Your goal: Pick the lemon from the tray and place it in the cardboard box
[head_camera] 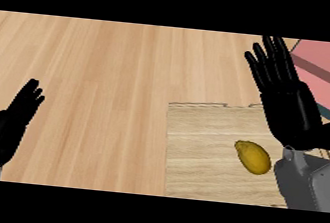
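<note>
Two black hands are seen above the wooden bench: the right hand is held with fingers straight and spread, above the far right corner of the tray, and nothing is gripped by it. The lemon is left lying on the tray, just beside the right forearm. The left hand is rested open at the lower left edge, while the cardboard box is placed at the upper right, beyond the tray.

My right hand is black all over, with long slim fingers and a broad flat palm, and it joins a smooth grey forearm whose shell is rounded with a dark seam running down it. My left hand is the same matte black, and only a small grey bit of its wrist shows below it.
</note>
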Controlling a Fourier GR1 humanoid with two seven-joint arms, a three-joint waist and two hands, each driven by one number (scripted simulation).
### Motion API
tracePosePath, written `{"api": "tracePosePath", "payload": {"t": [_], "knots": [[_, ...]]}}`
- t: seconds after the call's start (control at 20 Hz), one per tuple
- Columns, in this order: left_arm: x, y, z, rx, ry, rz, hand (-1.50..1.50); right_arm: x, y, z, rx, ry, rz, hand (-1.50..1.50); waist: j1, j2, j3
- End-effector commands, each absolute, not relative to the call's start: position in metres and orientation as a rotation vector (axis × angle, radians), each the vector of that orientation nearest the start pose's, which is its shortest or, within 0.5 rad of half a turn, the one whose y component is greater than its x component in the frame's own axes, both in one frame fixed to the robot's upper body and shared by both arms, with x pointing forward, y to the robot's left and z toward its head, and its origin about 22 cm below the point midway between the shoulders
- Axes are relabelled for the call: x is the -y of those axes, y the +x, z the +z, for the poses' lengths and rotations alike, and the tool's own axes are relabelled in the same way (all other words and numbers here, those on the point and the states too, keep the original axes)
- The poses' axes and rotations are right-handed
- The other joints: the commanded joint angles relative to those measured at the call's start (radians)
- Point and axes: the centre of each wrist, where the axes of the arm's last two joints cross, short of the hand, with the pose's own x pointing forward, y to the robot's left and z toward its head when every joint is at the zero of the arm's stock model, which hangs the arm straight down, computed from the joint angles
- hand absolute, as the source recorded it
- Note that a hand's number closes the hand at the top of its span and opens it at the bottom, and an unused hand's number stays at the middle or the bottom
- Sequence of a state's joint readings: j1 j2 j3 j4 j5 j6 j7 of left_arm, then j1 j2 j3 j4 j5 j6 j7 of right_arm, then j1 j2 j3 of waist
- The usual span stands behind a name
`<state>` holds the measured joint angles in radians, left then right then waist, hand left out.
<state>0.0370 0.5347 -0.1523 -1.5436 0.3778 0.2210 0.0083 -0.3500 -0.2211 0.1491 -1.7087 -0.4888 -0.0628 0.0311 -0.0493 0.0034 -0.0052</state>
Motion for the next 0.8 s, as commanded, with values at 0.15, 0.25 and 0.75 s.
{"api": "tracePosePath", "payload": {"t": [0.15,0.25,0.75], "knots": [[-0.304,0.265,0.061,1.681,0.205,-0.334,0.0,0.258,0.305,0.214,2.045,0.393,0.455,-1.5,0.012,-0.002,0.005],[-0.286,0.266,0.073,1.778,0.196,-0.466,0.0,0.272,0.301,0.24,2.08,0.395,0.666,-1.5,0.001,-0.006,0.008],[-0.273,0.279,0.074,1.762,0.105,-0.53,0.0,0.351,0.308,0.236,2.023,0.14,1.311,-1.5,0.063,0.015,0.01]]}}
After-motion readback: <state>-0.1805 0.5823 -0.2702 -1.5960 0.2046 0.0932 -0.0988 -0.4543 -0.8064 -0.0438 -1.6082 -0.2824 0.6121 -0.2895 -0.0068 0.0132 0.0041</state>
